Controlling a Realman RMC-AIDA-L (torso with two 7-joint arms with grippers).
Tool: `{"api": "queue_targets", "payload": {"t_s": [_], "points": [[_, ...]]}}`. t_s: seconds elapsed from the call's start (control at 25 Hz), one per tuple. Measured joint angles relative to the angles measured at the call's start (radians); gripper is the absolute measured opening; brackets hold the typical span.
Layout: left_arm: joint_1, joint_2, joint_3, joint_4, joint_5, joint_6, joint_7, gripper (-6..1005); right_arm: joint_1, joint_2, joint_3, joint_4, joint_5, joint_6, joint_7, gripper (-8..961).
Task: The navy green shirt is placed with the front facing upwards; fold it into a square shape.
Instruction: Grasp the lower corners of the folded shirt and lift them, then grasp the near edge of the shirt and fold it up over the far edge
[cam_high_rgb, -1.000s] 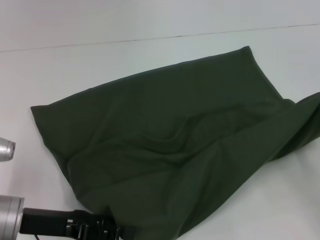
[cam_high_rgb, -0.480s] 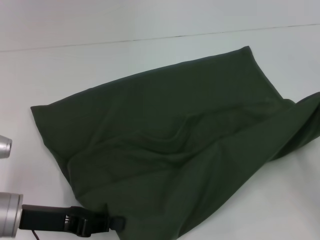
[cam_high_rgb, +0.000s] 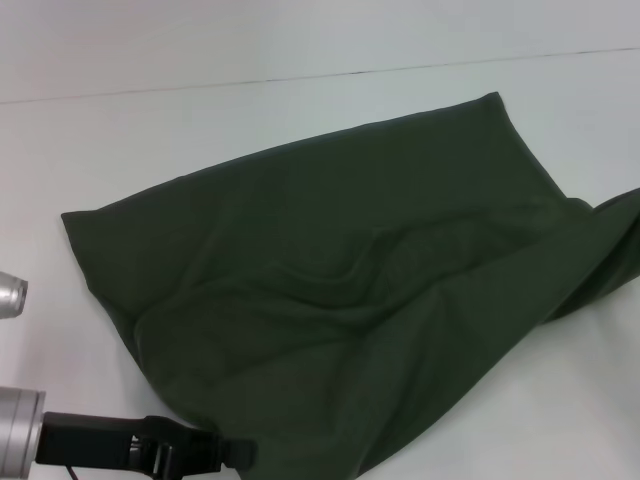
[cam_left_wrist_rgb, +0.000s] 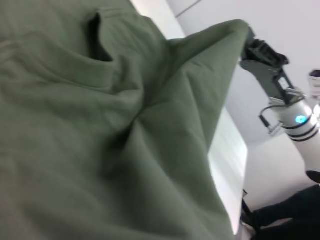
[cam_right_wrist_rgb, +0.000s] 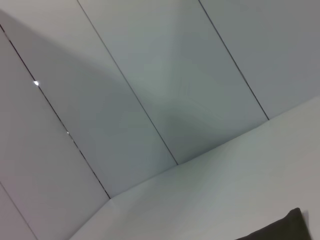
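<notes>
Shirt: large dark olive-green cotton shirt (cam_high_rgb: 350, 290), plain side up, spread across white worktop (cam_high_rgb: 150, 130), right edge lifted.
Left gripper (cam_high_rgb: 200, 455): low at near hem; jaws just shut, apparently pinching cloth.
Right gripper (cam_left_wrist_rgb: 260, 50): raised at near right corner, jaws apparently pinching cloth.
Handling: likely soft, light, limp, prone to wrinkling; best taken at hem corners, kept taut.

The shirt (cam_high_rgb: 340, 300) is soft, matt cloth, creased; the table (cam_high_rgb: 150, 140) is smooth and matt; the left arm (cam_high_rgb: 15, 445) is brushed metal.
</notes>
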Motion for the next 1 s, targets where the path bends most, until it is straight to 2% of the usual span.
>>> {"api": "queue_targets", "payload": {"t_s": [0.36, 1.0], "points": [[0.018, 0.029, -0.025, 0.005, -0.116, 0.146, 0.066, 15, -0.004, 0.001, -0.003, 0.000, -0.002, 0.000, -0.010, 46], [0.016, 0.049, -0.061, 0.053, -0.129, 0.184, 0.075, 15, -0.073, 0.002, -0.056, 0.000, -0.058, -0.061, -0.158, 46]]}}
